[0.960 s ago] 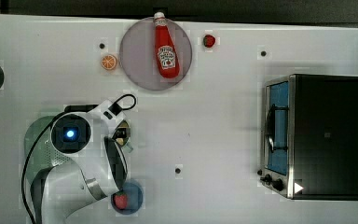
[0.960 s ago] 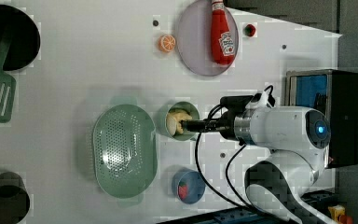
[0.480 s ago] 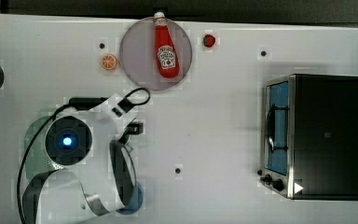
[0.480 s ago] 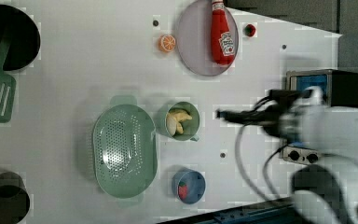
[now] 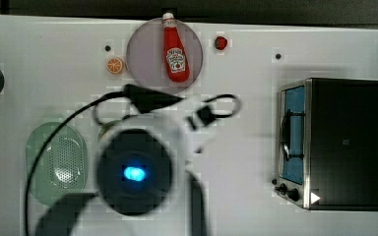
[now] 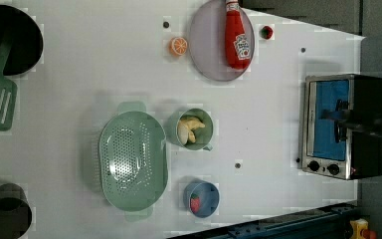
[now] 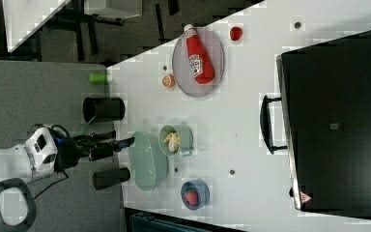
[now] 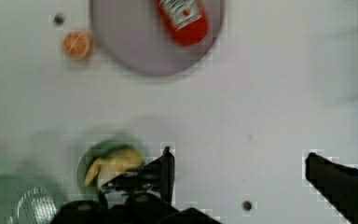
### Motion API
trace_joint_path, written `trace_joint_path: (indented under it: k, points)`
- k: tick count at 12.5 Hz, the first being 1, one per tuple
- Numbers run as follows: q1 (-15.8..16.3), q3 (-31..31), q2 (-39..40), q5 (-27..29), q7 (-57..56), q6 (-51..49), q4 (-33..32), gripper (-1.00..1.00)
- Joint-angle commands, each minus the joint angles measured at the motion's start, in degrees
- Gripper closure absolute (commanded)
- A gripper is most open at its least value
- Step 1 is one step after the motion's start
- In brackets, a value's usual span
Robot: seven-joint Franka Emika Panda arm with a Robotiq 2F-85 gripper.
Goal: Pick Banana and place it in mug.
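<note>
The pale-yellow banana (image 6: 190, 129) lies inside the teal-green mug (image 6: 173, 133), which stands upright beside the oval basket. The right view has the same banana (image 7: 172, 141) in the mug (image 7: 186, 137). My gripper (image 8: 238, 156) is open, raised well above the table and to one side of the mug (image 8: 89, 156), with nothing between its dark fingers (image 8: 165, 168). The banana (image 8: 114, 164) sits apart from them. In the top view my arm (image 5: 135, 172) looms large and covers most of the mug. In the left view the arm (image 6: 373, 124) hangs over the toaster oven.
A pale-green perforated basket (image 6: 132, 159) sits next to the mug, and a blue bowl (image 6: 210, 203) holding a strawberry is close by. A ketchup bottle (image 6: 238, 35) lies on a grey plate (image 6: 206, 45), near an orange slice (image 6: 178, 46). A toaster oven (image 6: 343, 124) stands apart.
The arm has drawn up and away from the mug, towards the left view's right. The banana stays behind in the mug, free of the fingers.
</note>
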Motion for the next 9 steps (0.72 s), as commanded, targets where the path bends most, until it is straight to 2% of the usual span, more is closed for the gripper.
trace_joint_path:
  k: [1, 5, 9]
  points:
    - [-1.46, -7.05, -0.56, 0.67, 2.15, -4.32, 3.47, -1.00]
    - [-1.72, -10.29, -0.14, 0.13, 17.49, -12.91, 8.97, -1.00]
    - [-1.67, -9.75, 0.09, -1.24, 19.73, -16.11, 10.97, -1.00]
